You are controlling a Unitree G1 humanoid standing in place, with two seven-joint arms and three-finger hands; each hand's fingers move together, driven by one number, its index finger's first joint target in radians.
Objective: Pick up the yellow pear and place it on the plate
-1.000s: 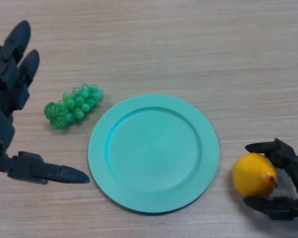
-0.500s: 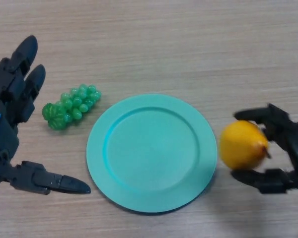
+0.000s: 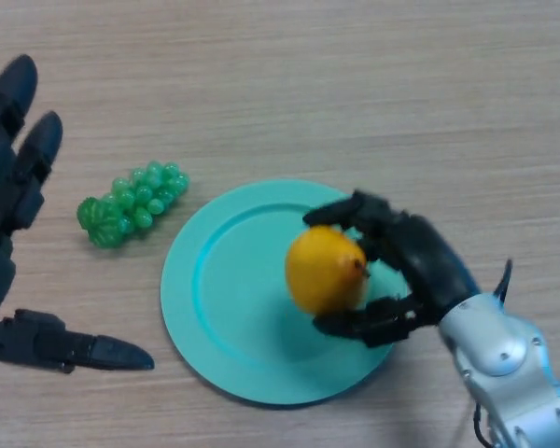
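The yellow pear [image 3: 324,270] is over the right half of the turquoise plate [image 3: 229,289]. My right hand [image 3: 413,264] is shut on it, fingers over its top and thumb under its near side. I cannot tell whether the pear touches the plate. My left hand [image 3: 5,210] is open at the left edge, fingers straight and thumb stretched toward the plate, holding nothing.
A bunch of green grapes [image 3: 131,201] lies on the wooden table [image 3: 355,93] just left of the plate, between the plate and my left hand.
My right hand has carried the pear leftward, from the table right of the plate to over the plate's right half. The left hand shifted slightly.
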